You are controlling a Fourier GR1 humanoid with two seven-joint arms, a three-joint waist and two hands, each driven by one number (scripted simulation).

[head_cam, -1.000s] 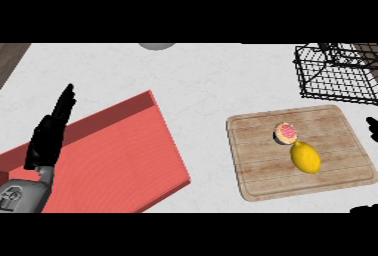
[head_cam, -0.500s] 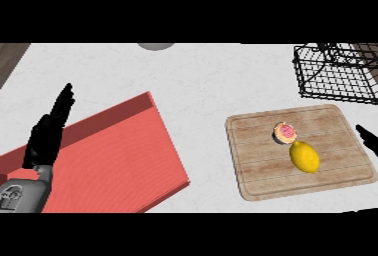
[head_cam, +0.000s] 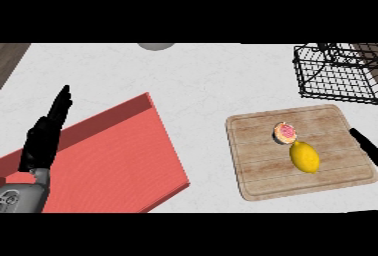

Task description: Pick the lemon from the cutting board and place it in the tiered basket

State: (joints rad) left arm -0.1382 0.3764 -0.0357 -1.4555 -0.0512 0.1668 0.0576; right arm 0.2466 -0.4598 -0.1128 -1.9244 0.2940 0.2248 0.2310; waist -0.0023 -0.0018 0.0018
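A yellow lemon lies on the wooden cutting board at the right, just below a small pink-topped round thing. The black wire tiered basket stands at the far right, beyond the board. Only a black fingertip of my right hand shows at the right edge, over the board's right side and a little right of the lemon, apart from it. My left hand rests open at the left, fingers straight and pointing up, over the red tray.
A large red tray covers the counter's left part. A grey round object peeks in at the top edge. A brown strip runs along the counter's top left corner.
My right hand's fingertip has slid leftward and slightly downward along the right edge, closer to the lemon. The left hand has stayed still.
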